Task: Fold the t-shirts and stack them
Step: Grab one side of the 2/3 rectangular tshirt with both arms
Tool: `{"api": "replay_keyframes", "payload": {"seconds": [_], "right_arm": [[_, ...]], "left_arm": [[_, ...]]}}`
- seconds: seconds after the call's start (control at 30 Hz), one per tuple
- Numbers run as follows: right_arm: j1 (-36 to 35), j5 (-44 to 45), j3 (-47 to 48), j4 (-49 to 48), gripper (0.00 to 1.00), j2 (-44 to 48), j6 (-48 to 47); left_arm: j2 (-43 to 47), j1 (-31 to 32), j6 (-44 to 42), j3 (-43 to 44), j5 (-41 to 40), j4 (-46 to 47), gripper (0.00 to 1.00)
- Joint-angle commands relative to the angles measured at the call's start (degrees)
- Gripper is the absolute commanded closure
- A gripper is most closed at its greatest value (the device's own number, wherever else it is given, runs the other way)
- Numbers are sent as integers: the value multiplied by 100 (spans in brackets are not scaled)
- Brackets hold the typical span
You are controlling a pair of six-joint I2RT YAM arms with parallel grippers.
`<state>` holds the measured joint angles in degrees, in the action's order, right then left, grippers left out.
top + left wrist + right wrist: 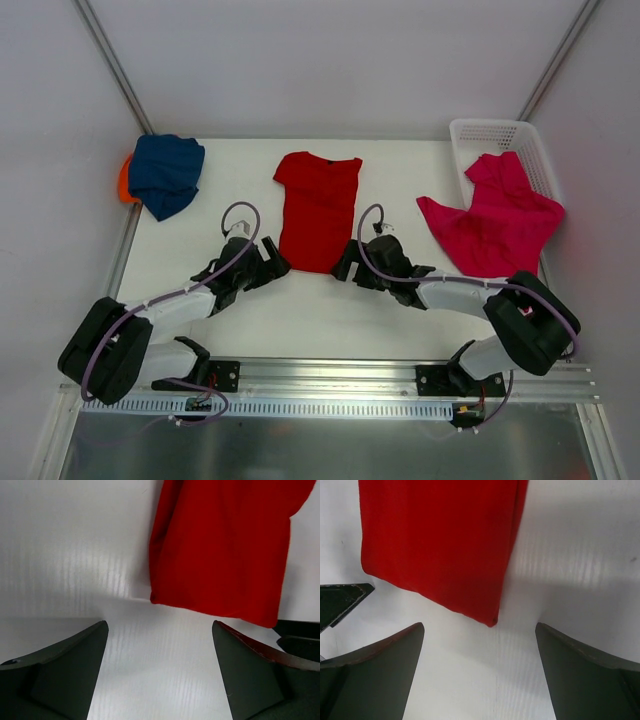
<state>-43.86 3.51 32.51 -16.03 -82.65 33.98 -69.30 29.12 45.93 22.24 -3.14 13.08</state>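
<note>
A bright red t-shirt (318, 208) lies flat in the middle of the table, its hem toward the arms. My left gripper (272, 262) sits just short of the hem's left corner (156, 599), open, with only bare table between its fingers (75, 660). On the other side my right gripper (345, 265) faces the hem's right corner (491, 622), also open and empty. A navy blue t-shirt (166, 175) lies bunched at the back left on top of an orange one (124, 180). A magenta-pink t-shirt (490, 222) spills out of the basket onto the table at the right.
The white lattice basket (500, 135) stands at the back right corner. Grey walls close in the table on the left, back and right. A metal rail (330, 375) runs along the near edge by the arm bases.
</note>
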Motion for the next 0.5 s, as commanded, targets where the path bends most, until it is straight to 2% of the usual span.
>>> {"api": "replay_keyframes", "payload": {"seconds": [0.0, 0.1, 0.23, 0.37, 0.47], "right_arm": [[17, -140, 281, -216, 0, -268, 92], [44, -254, 335, -444, 1, -523, 57], [166, -376, 466, -735, 2, -892, -5], [272, -605, 589, -884, 12, -1270, 4], [299, -667, 651, -945, 20, -1411, 12]], "left_arm": [[-285, -73, 442, -167, 199, 1152, 13], [-672, -205, 513, -246, 453, 1740, 14], [-1453, -583, 645, -317, 1068, 2619, 29], [-2104, -926, 812, -299, 1692, 3270, 41], [-2395, -1049, 830, -273, 1799, 3490, 45]]}}
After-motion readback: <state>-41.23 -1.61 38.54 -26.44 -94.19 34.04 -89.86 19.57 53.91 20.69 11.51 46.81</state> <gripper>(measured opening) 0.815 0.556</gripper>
